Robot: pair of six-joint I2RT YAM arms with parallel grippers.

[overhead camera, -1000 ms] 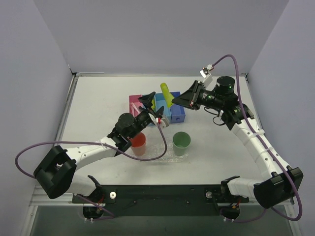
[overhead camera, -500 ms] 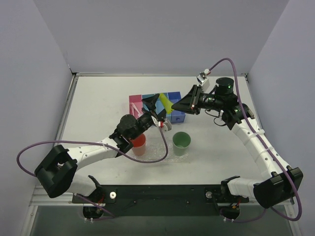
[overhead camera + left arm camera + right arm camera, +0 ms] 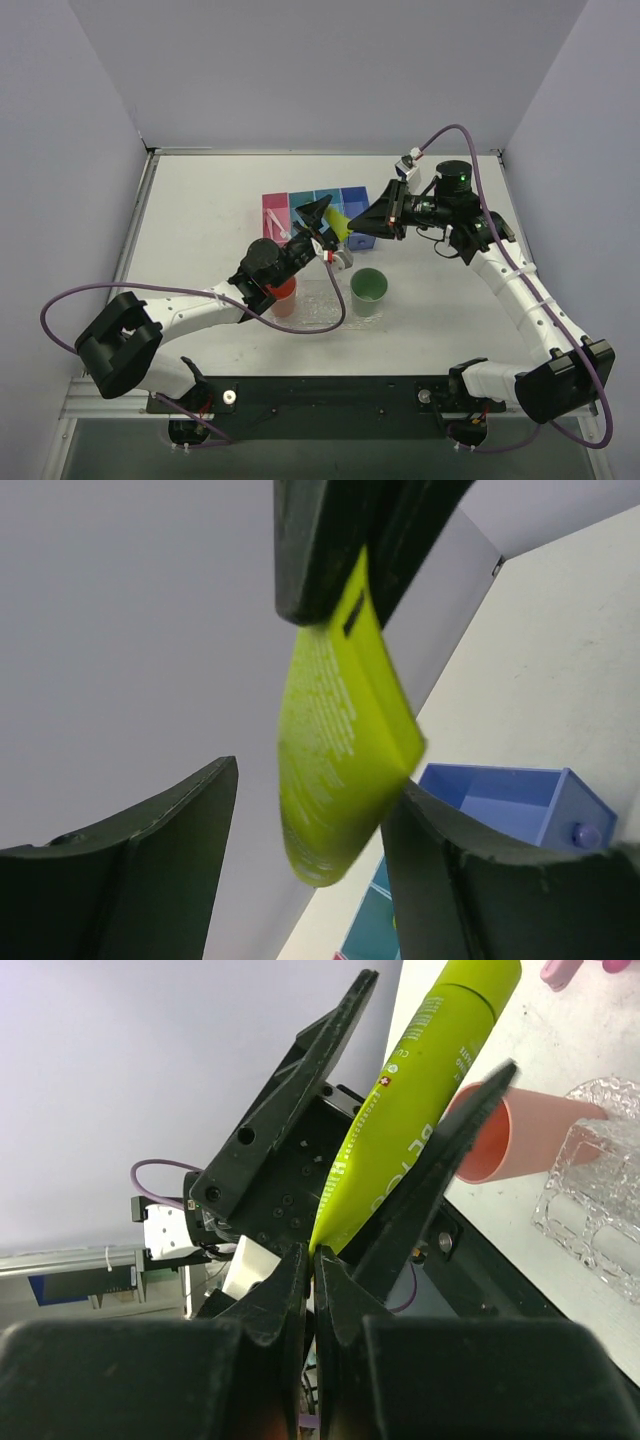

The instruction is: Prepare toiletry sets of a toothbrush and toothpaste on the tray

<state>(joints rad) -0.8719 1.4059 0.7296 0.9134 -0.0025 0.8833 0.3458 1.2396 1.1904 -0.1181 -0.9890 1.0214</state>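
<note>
A yellow-green toothpaste (image 3: 339,219) tube hangs in the air above the bins. My right gripper (image 3: 372,221) is shut on its flat end (image 3: 335,1222). My left gripper (image 3: 324,213) is open, one finger on each side of the tube's body (image 3: 335,750). The right-hand finger (image 3: 470,870) lies close against the tube and the other finger (image 3: 150,850) stands apart from it. The clear bumpy tray (image 3: 322,304) lies below, at the near middle of the table. A white and pink toothbrush shows in the pink bin; my left arm covers part of the pink bin.
A row of pink and blue bins (image 3: 352,198) stands behind the tray. An orange-red cup (image 3: 283,296) and a green cup (image 3: 368,290) stand on the tray. Grey walls close the table at the left, back and right.
My left gripper has moved right, up to the tube, and its jaws have narrowed around it. My right gripper has lowered the tube a little towards the left gripper.
</note>
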